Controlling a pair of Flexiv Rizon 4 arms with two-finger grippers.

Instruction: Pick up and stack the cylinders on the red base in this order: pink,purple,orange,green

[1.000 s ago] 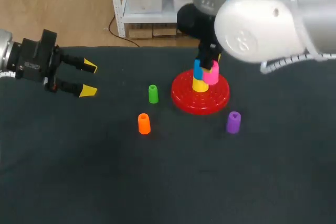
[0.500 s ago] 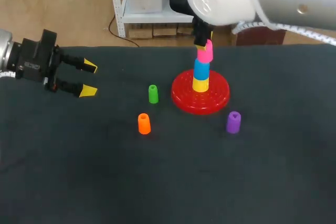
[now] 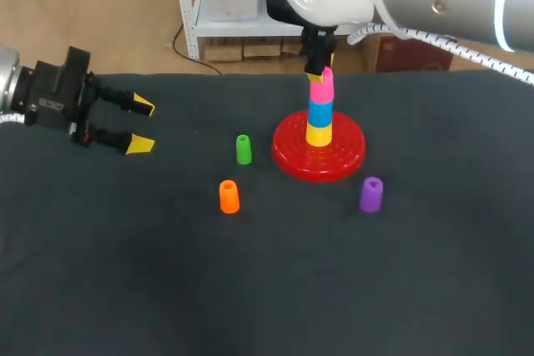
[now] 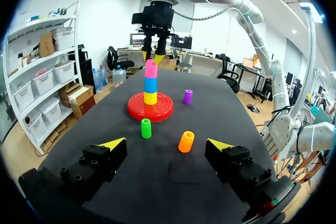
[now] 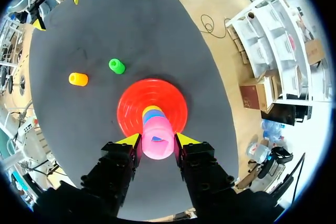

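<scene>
A pink cylinder [image 3: 322,87] sits upright on top of a blue cylinder [image 3: 320,112] and a yellow one [image 3: 318,133], stacked on the red base [image 3: 288,154]. My right gripper [image 3: 318,71] hangs over the stack, shut on the pink cylinder [image 5: 157,137], with a finger pressed against each side. The green cylinder [image 3: 243,149] stands just left of the base, the orange cylinder [image 3: 228,197] in front of the green one, and the purple cylinder [image 3: 371,194] at the base's front right. My left gripper [image 3: 138,125] is open and empty, far left of them all.
The dark table cloth [image 3: 267,289] has wide bare room in front of the cylinders. In the left wrist view the green cylinder [image 4: 146,128] and orange cylinder [image 4: 186,141] stand ahead of the open left gripper [image 4: 165,142], the red base [image 4: 137,111] beyond them.
My right gripper lifted the pink cylinder from beside the stack, carried it over and set it down on the blue cylinder. The left arm has kept still.
</scene>
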